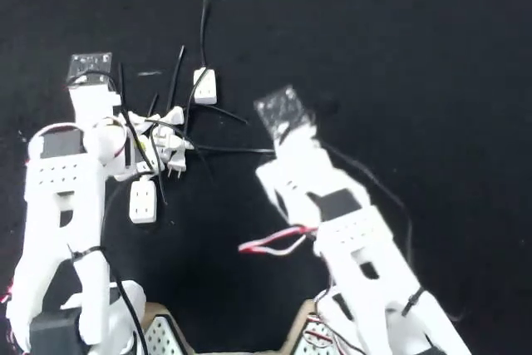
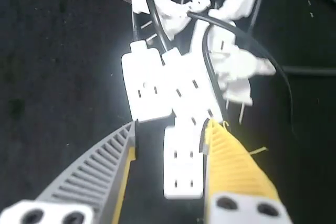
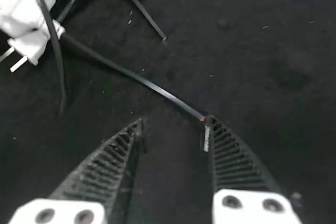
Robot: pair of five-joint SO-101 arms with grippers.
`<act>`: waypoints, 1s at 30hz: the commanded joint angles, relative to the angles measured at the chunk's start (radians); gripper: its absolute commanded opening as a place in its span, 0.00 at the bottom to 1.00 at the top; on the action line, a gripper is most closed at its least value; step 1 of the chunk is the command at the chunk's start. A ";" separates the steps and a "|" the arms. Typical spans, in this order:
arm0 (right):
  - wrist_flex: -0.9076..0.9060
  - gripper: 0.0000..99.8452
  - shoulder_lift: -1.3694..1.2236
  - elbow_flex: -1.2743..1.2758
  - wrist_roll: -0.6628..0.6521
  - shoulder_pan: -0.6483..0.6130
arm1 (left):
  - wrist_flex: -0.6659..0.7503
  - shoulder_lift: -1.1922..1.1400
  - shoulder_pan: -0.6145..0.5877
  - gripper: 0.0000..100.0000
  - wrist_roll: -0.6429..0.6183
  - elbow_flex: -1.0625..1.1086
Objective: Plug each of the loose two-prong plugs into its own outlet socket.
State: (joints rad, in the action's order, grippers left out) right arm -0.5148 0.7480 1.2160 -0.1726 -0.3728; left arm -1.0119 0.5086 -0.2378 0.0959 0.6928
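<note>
On the black worktop [image 1: 432, 72], centre the open left end effector [image 2: 169, 125] squarely astride the white outlet block [image 2: 182, 174] before closing; the right end effector [image 3: 173, 121] is likewise open.

Left arm [image 1: 58, 197] beside tangled plugs [image 1: 170, 143]; outlet socket [image 1: 204, 86] lies apart; right arm [image 1: 349, 222] mid-table.

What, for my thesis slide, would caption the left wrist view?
Open left hand framing a white outlet socket, with tangled two-prong plugs and black cords beyond.
</note>
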 commanded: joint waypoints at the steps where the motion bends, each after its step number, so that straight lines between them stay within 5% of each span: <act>1: 0.106 0.18 0.047 0.041 0.000 -0.038 | 0.135 0.003 0.018 0.22 -0.063 0.033; 15: 0.089 0.18 0.050 0.042 0.000 -0.041 | 0.301 -0.155 0.021 0.22 -0.068 0.093; 22: 0.089 0.18 0.047 0.045 -0.002 -0.041 | 0.137 -0.390 -0.091 0.21 -0.052 -0.119; 30: 0.089 0.18 0.048 0.045 -0.002 -0.040 | 0.061 -0.477 -0.300 0.21 0.146 -0.237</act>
State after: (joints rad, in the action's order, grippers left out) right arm -0.4503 0.7633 1.2589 -0.1726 -0.4020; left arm -0.9459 0.0345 -0.4542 0.1680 0.5117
